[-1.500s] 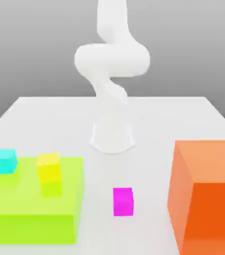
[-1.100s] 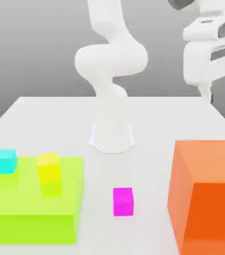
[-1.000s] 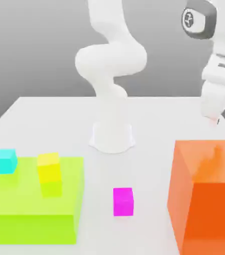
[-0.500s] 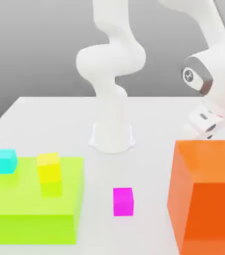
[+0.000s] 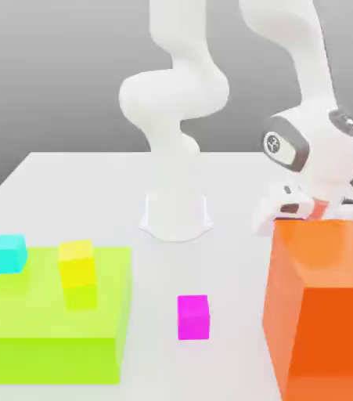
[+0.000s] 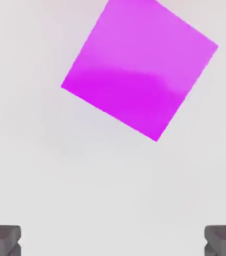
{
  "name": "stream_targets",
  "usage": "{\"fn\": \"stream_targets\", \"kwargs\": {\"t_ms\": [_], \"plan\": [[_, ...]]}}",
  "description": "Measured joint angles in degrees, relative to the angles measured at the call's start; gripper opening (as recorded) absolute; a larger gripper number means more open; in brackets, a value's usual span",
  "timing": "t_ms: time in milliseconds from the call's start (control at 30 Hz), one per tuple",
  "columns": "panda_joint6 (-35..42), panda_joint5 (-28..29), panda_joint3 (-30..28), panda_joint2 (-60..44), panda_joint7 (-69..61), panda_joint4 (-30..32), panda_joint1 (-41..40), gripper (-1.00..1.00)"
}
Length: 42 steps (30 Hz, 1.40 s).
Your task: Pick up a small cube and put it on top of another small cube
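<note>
Inventory from my remote station, places taken from the tool.

1. Tool [image 6: 113, 241]: I read it as spread wide, with its two dark fingertips [image 6: 2, 240] far apart and nothing between them. In the exterior view the white arm [image 5: 312, 149] bends down and the hand sits low, just behind the top edge of the orange block.
2. Small violet-purple cube [image 6: 137, 67]: I see it lying on the white desk [image 6: 44, 175] beneath the tool, clear of both fingertips. It is turned askew to the line between them. It is not held.
3. Small yellow cube [image 5: 77, 262]: well apart from the tool, toward the exterior view's left. It rests on top of the lime-green slab [image 5: 23, 321].
4. Orange block [image 5: 328, 313]: just beside the tool, standing between it and the exterior camera.
5. Magenta-pink cube [image 5: 193, 316]: on the desk, apart from the tool, between the orange block and the slab.
6. Cyan cube [image 5: 7, 253]: farthest from the tool, at the slab's far corner. I cannot tell whether it touches the slab.
</note>
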<state>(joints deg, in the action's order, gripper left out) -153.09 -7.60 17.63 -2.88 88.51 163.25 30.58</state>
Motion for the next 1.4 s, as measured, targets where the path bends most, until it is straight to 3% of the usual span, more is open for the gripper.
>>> {"fn": "stream_targets", "kwargs": {"t_ms": [333,533,567,767,1067,1400], "plan": [[-11.64,9.03,-3.16,0.97,23.46,0.18,-5.35,0.0],[-21.5,18.26,-13.07,-10.64,30.97,-2.04,2.58,0.0],[-22.68,18.75,-14.26,-12.06,31.38,-2.3,3.66,-1.0],[-23.4,19.06,-14.84,-12.77,31.64,-2.44,4.19,-1.0],[-10.08,8.81,-8.87,2.53,23.05,0.23,1.54,-1.0],[14.68,22.04,-7.29,12.96,16.96,-1.84,1.24,-1.0]]}}
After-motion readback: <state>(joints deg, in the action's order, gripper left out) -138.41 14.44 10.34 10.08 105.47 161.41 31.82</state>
